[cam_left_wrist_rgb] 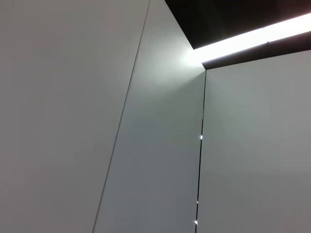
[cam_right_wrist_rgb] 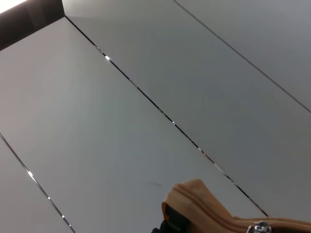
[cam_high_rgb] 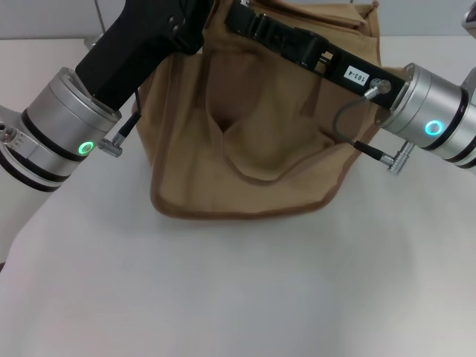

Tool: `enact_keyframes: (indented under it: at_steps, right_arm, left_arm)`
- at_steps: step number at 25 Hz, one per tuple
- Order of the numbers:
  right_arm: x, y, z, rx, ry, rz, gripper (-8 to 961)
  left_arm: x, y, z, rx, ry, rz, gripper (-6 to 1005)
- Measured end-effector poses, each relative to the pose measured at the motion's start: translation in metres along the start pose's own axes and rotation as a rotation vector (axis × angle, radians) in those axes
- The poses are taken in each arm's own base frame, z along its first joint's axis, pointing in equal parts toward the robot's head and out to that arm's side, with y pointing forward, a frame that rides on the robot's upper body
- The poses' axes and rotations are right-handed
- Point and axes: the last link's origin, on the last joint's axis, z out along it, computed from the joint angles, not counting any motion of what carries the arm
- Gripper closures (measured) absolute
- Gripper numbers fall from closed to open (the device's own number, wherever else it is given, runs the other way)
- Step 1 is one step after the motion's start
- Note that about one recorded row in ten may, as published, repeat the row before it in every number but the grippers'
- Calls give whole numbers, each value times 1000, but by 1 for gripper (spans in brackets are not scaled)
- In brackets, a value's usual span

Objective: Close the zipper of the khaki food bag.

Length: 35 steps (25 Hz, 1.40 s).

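Khaki food bag [cam_high_rgb: 253,149] is seen standing at the desk's [cam_high_rgb: 238,297] far edge, centre. Left gripper [cam_high_rgb: 195,15] and right gripper [cam_high_rgb: 249,22] are held over the bag's top; their grasp cannot be told. Zipper [cam_right_wrist_rgb: 218,213] with silver pull is glimpsed in the right wrist view

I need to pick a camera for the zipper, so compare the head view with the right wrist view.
Only the head view shows most of the khaki food bag on the white table, with both arms reaching over its top. Only the right wrist view shows the zipper up close, its silver pull, and wall panels behind. Both show the bag's tan fabric; the head view shows the right claw's fingers.
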Motion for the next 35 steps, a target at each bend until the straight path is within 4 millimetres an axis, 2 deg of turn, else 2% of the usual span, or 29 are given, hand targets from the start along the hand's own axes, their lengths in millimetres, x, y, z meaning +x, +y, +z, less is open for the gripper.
enact_keyframes:
  at_steps: [13,15,19,28,35]
  right_arm:
    - [1,-2,-8,24,-25,8,711]
    - [2,-2,-10,26,-23,10,924]
    - [2,-3,-14,34,-23,17,941]
    - [-8,-4,-41,64,-50,43,951]
    - [-10,-1,-50,56,-69,37,953]
  left_arm:
    - [0,0,-4,9,0,-2,937]
    - [0,0,-5,11,0,-4,937]
    - [0,0,-7,16,0,-6,937]
    - [1,0,-13,31,7,-12,938]
    - [3,2,-16,27,20,-13,939]
